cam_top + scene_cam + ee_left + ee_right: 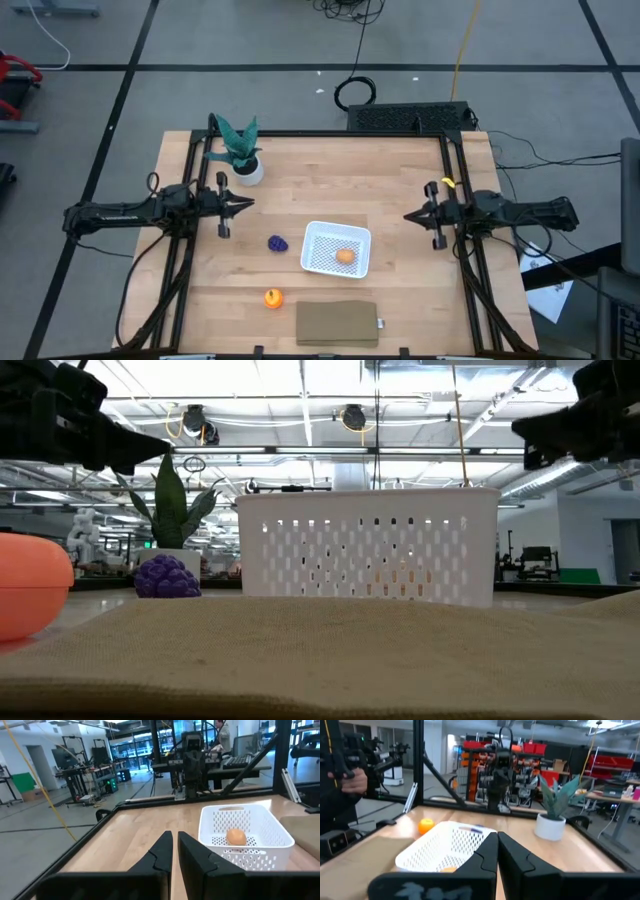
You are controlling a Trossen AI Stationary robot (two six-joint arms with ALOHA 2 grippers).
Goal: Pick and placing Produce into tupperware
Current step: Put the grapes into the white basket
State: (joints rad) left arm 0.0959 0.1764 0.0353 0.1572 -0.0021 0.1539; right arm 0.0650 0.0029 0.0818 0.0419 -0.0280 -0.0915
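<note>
The white tupperware sits on the table right of centre, with the tan-yellow lump lying on its mesh bottom. A purple cluster rests on the wood just left of it, also in the low view. The orange ball lies nearer the near edge. My left gripper hovers shut over the left side, pointing at the container. My right gripper hovers shut over the right side, facing it.
A potted plant stands at the far left of the table. A flat brown slab lies at the near edge, below the tupperware. Black frame rails run along the table's sides. A person stands beyond the table in the right wrist view.
</note>
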